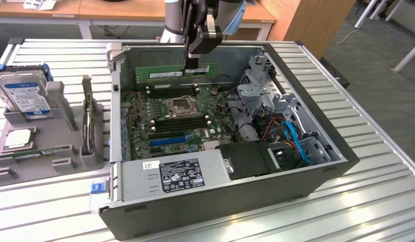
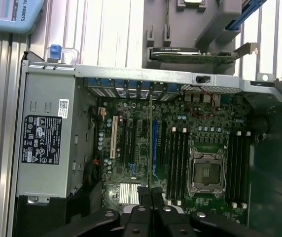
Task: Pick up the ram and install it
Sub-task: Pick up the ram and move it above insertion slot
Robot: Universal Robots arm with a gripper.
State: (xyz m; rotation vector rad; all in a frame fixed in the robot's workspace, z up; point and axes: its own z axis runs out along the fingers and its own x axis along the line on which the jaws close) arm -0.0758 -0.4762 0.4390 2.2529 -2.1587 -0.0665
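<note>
The ram point(image 1: 175, 73) is a long green stick with a pale label. It hangs level above the motherboard point(image 1: 193, 118), near the back wall of the open computer case point(image 1: 227, 201). My gripper point(image 1: 191, 63) comes down from above and is shut on the ram's upper edge toward its right end. In the wrist view the ram point(image 2: 151, 143) appears edge-on as a thin line running out from my gripper point(image 2: 151, 195) over the board. Black memory slots point(image 1: 168, 91) lie just below the stick, and more slots point(image 1: 183, 123) sit beyond the processor socket point(image 1: 181, 106).
A grey holder point(image 1: 52, 146) at the exterior view's left carries a blue-labelled hard drive point(image 1: 25, 93) and a square silver processor chip point(image 1: 19, 137). The power supply point(image 1: 173, 174), drive cage and blue cables point(image 1: 295, 141) fill the case's near and right parts. The slatted metal table point(image 1: 368, 131) surrounds the case.
</note>
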